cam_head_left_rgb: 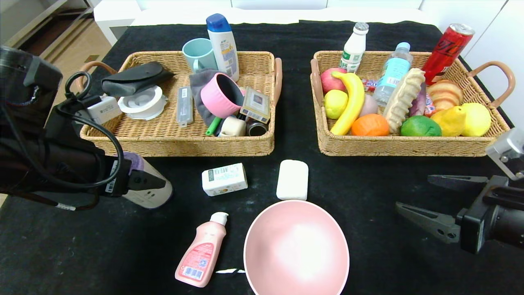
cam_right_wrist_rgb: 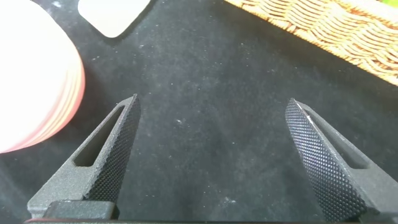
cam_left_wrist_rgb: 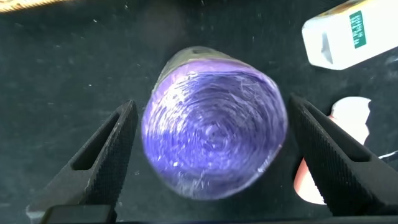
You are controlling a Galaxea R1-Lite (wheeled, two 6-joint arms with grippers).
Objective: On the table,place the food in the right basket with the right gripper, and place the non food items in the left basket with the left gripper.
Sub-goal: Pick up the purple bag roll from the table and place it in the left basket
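Claw work first: our left claw (cam_left_wrist_rgb: 208, 162) hangs low at the left of the desk (cam_head_left_rgb: 368, 254), spread wide, with a finger on either side of the grey roll (cam_head_left_rgb: 149, 192). In the left wrist view the roll's purple end fills the gap between the fingers, and neither finger touches it yet. We judge that we have lined up this way so the jaws can close across the roll's round body; nothing is gripped so far.

Our right claw (cam_head_left_rgb: 434, 203) waits low at the right edge, also spread wide and empty, over bare black cloth just beside the pink bowl (cam_head_left_rgb: 297, 248). It sits clear of the left arm's work and near the right basket (cam_head_left_rgb: 409, 148).

Still out on the desk are the small white box (cam_head_left_rgb: 224, 179) with green print, the plain white bar (cam_head_left_rgb: 292, 179) just beside it, the pink bottle (cam_head_left_rgb: 201, 256) lying on its side, and the bowl at the near edge. We can see no food left outside; the orange fruit (cam_head_left_rgb: 369, 125) already lies in the right basket among other fruit. The left basket (cam_head_left_rgb: 184, 143) holds assorted household things.

We reckon the roll goes next to the left basket. Standing on its end, it may tip or slip if we squeeze off centre.
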